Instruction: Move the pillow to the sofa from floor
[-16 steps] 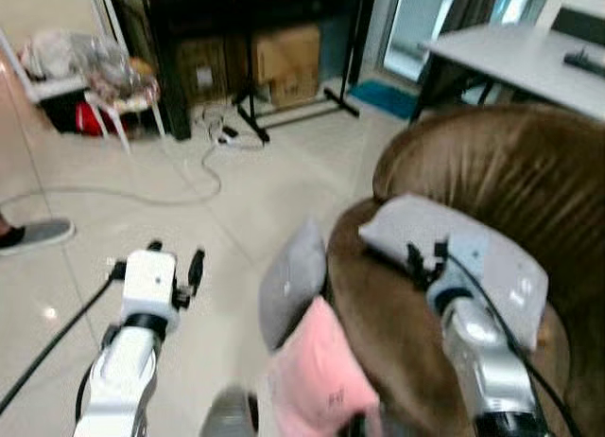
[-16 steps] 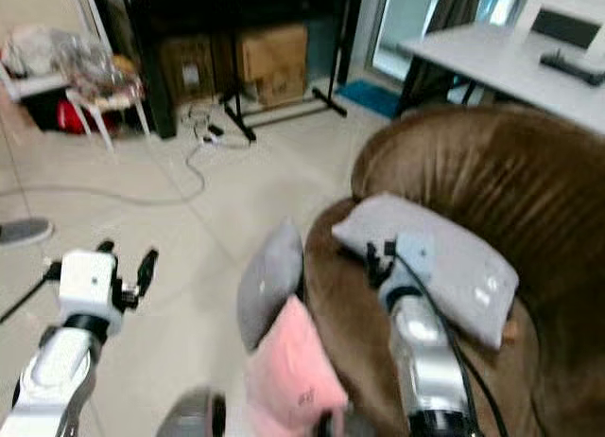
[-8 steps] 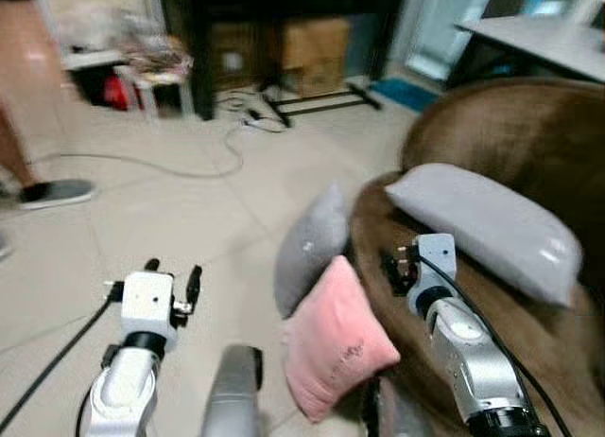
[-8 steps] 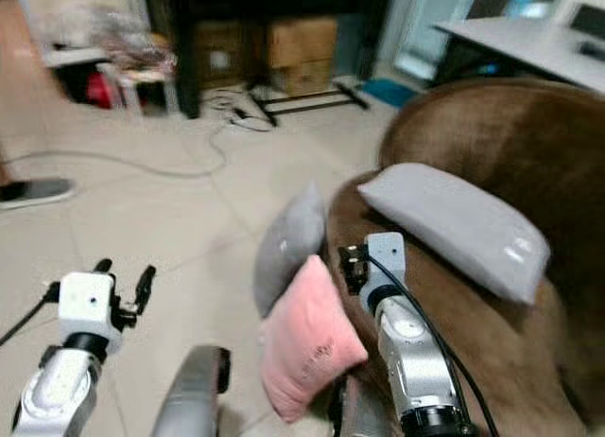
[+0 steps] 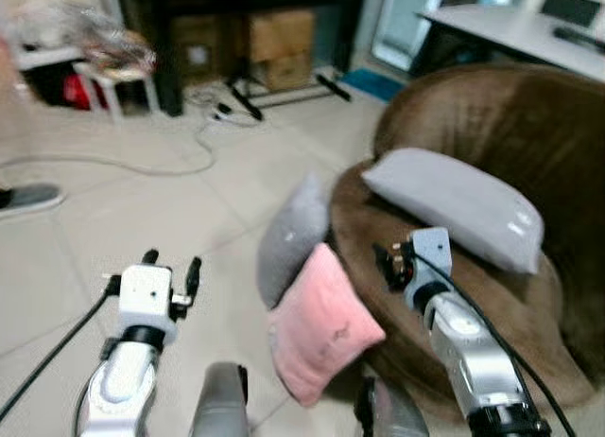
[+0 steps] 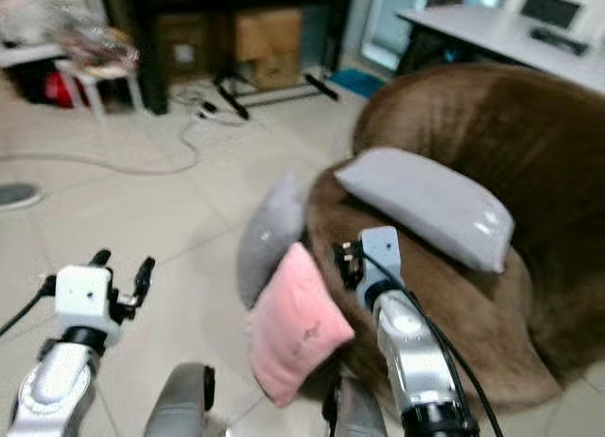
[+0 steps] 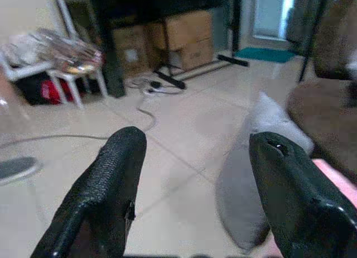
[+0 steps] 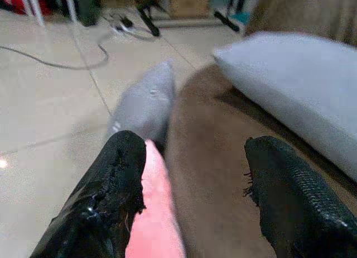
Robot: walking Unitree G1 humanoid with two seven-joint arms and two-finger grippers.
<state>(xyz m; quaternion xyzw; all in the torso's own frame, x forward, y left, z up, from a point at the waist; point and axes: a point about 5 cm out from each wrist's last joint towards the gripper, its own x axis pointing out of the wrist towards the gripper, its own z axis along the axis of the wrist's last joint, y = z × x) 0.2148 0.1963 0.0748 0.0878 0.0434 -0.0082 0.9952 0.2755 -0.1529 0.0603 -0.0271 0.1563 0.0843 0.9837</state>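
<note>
A long grey pillow (image 5: 454,205) lies on the seat of the brown sofa (image 5: 492,125). On the tiled floor a smaller grey pillow (image 5: 293,236) and a pink pillow (image 5: 321,325) lean against the sofa's front. My right gripper (image 5: 390,265) hovers open over the sofa's front edge, short of the long pillow and holding nothing; its wrist view has the pink pillow (image 8: 159,219) just below its fingers (image 8: 120,174). My left gripper (image 5: 172,265) is open and empty above bare floor, left of the floor pillows; the small grey pillow (image 7: 254,174) lies ahead of it.
A grey cable (image 5: 142,163) snakes over the tiles. Cardboard boxes (image 5: 279,44), a black stand (image 5: 236,87) and a white stool (image 5: 95,73) line the back. A table (image 5: 520,30) stands behind the sofa. A person's shoe (image 5: 24,199) is at far left.
My right gripper has drawn back from the long grey pillow on the sofa toward the seat's front edge. The head view swung and shifted; the left arm moved lower.
</note>
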